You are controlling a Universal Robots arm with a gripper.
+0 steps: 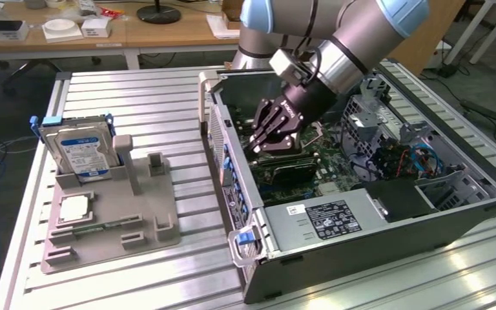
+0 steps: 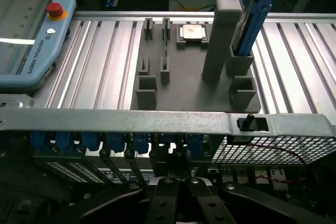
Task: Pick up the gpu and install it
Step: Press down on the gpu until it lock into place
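Gpu (image 1: 284, 169) inside computer case (image 1: 317, 223), directly beneath closed jaws.

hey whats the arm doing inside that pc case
The robot arm has its gripper down inside the open computer case, with its fingers shut, right over a black card, apparently the gpu, lying by the motherboard. It looks like the card is being seated, though whether it is fully in is hard to tell. Outside the case, on the grey parts tray, the hard drive stands upright in its holder.
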